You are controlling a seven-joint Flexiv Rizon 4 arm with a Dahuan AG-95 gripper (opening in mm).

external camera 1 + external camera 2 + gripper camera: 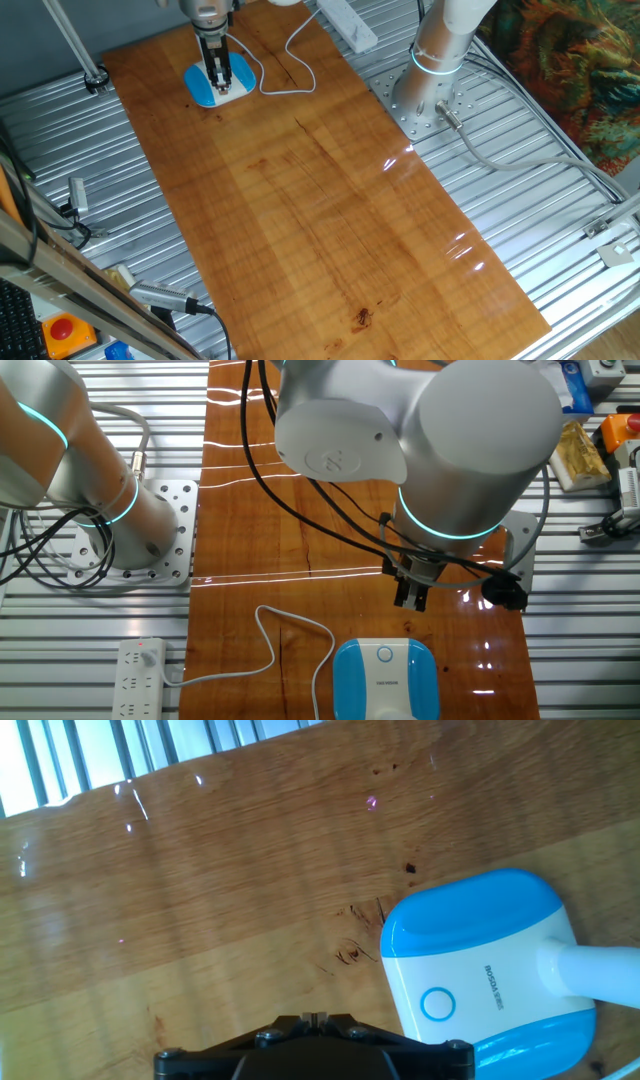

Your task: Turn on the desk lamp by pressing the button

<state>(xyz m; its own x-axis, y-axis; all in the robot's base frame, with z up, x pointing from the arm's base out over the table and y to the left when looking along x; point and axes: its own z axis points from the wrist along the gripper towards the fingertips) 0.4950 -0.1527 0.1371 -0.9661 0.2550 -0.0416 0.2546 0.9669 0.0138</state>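
The desk lamp (222,84) has a blue base with a white band on top and stands at the far end of the wooden table (330,220). In the other fixed view the lamp (385,680) lies at the bottom edge, and the button (385,654) is a small ringed circle on its white band. My gripper (412,596) hovers above the wood just beyond the base, with its fingertips together. In the hand view the lamp (490,930) lies to the right, and the button (437,1004) is to the right of my gripper (315,1018). The gripper (214,72) overlaps the base in one fixed view.
The lamp's thin white cord (270,645) runs across the wood to a white power strip (140,678). The strip also shows at the table's far edge (350,25). The arm's base (430,95) stands on the metal slats beside the table. Tools and a red button (62,328) lie at the near left.
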